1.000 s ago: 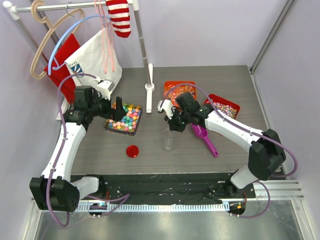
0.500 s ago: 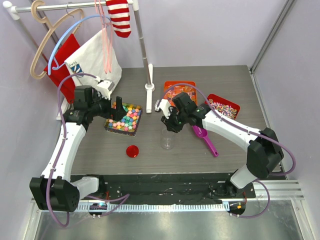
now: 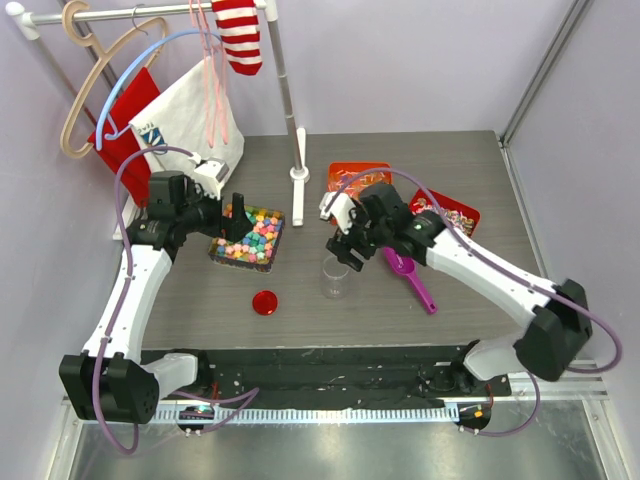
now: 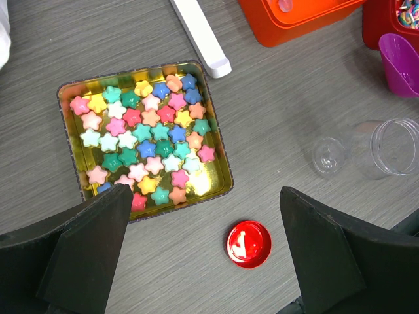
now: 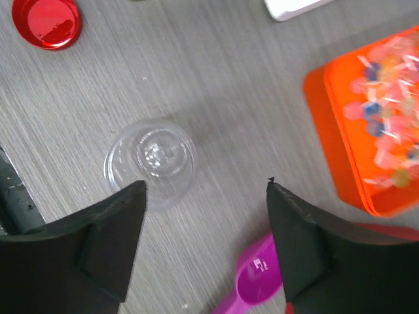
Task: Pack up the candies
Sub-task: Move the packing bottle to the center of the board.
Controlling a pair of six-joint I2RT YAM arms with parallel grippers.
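Table (image 3: 200, 300): grey, wood-grain laminate, matt. Landmark: one jar (image 3: 337, 278), clear plastic, cylindrical, upright, mouth open, nothing visible inside. Lid (image 3: 265, 302): one, red, glossy, round disc, lying flat left of the jar and well apart from it. Gold tin (image 4: 213, 186): one, square with rounded corners, mirror-bright metal, left of the jar and farther back. The candies (image 4: 147, 134): around forty, star-shaped, smooth, in pink, yellow, green, blue and orange, lying one layer deep in the gold tin. Orange tin (image 3: 345, 172): one, rectangular, behind the jar, holding shiny wrapped sweets. Red tin (image 3: 465, 215): one, right of the jar and farther back, holding small mixed sweets. Scoop (image 3: 415, 280): one, purple plastic, long-handled, flat on the table just right of the jar. Left gripper (image 4: 204, 193): black fingers spread to their widest, empty, above the near edge of the gold tin. Right gripper (image 5: 205, 185): black fingers well parted, grasping nothing, above the jar's far side.
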